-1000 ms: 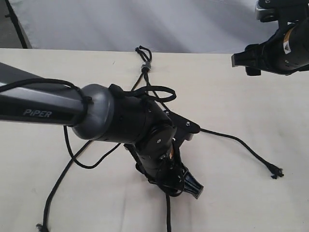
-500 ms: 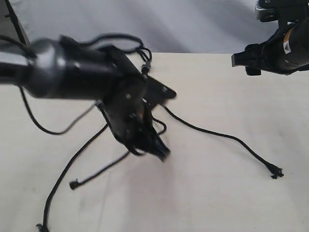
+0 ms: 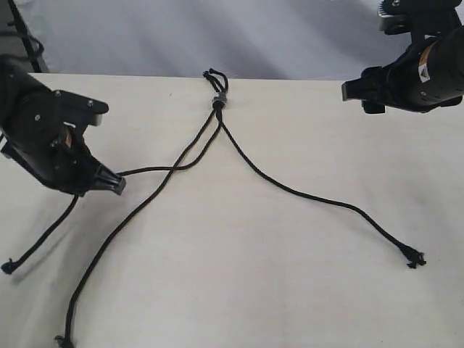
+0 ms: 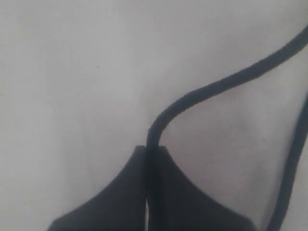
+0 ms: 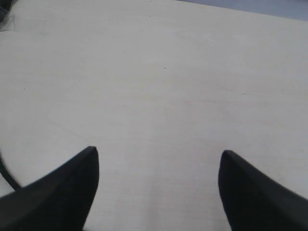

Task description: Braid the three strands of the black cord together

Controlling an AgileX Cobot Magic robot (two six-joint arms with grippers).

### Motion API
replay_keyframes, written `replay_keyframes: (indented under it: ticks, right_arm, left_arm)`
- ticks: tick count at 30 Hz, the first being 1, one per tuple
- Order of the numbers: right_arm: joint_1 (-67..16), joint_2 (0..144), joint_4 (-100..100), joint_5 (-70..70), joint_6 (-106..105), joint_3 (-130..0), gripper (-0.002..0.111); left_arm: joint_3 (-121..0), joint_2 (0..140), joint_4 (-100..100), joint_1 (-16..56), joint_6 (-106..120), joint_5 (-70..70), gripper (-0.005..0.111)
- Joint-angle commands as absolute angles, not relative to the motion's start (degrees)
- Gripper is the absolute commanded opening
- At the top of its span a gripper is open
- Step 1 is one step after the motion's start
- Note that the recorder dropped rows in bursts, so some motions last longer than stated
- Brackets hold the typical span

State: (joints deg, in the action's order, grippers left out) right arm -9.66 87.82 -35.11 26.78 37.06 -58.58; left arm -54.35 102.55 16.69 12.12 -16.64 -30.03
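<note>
The black cord's knot, with small loops and a greyish band, lies at the far middle of the table. One strand runs right to a frayed tip. Another strand runs down-left toward the front edge. The third strand crosses over it and passes into my left gripper, which is shut on it; its tail trails to a tip. The left wrist view shows this strand pinched at my left gripper. My right gripper hangs open over bare table at the far right.
The pale table meets a white backdrop along its far edge. A second strand passes beside the left gripper in the wrist view. A thin black cable shows beside the right gripper's finger.
My left arm has swung from the table's middle to the left, pulling the held strand across the left strand. The right arm has barely moved.
</note>
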Motion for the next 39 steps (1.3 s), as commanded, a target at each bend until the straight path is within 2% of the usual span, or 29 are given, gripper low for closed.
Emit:
replay_keyframes:
  ticks: [1,6,11,12,13,15,18,22,25,28,33,39]
  right_arm:
    - [-9.26,88.46,-35.52,25.86,36.65,-58.40,0.066]
    - [-9.48,88.45,-35.52,25.75,36.65,-58.40,0.066]
    - [-9.48,88.45,-35.42,25.77,36.65,-58.40,0.066]
    - [-9.48,88.45,-35.42,25.77,36.65,-58.40,0.066]
    - [-9.48,88.45,-35.42,25.77,36.65,-58.40,0.066]
    - [-9.48,88.45,-35.41,26.00,36.65,-58.40,0.066]
    - [-9.48,88.45,-35.41,26.00,36.65,-58.40,0.066]
    - [-9.48,88.45,-35.82,25.76,36.65,-58.40,0.066]
    - [-9.48,88.45,-35.82,25.76,36.65,-58.40,0.066]
    - [-9.48,88.45,-35.82,25.32,36.65,-58.40,0.066]
    - [-9.48,88.45,-34.26,25.21,36.65,-58.40,0.066]
    - [-9.62,88.45,-32.82,24.77,36.65,-58.40,0.066]
  left_arm:
    - [-51.06,104.58,10.65,12.95,-15.83,-25.92,0.000]
    - [-49.17,104.85,-2.18,19.41,-8.27,-25.78,0.000]
    - [-49.91,104.85,-12.73,32.86,-1.93,-25.59,0.000]
    - [-50.49,104.85,-12.86,35.39,-1.05,-25.59,0.000]
    - [-52.52,104.62,-12.15,41.04,0.00,-25.59,0.000]
    - [-56.27,102.54,-7.15,44.65,-0.63,-27.77,0.000]
    - [-57.73,97.07,0.77,41.80,-7.60,-30.78,0.000]
    - [-56.79,89.95,13.90,31.78,-20.59,-39.77,0.000]
    - [-52.28,86.85,18.74,25.58,-27.16,-37.81,0.000]
    - [-45.64,86.12,18.84,21.00,-28.55,-29.83,0.000]
    - [-40.24,86.12,18.84,18.71,-28.55,-22.47,0.000]
    - [-36.98,86.12,19.07,17.85,-30.11,-19.91,0.000]
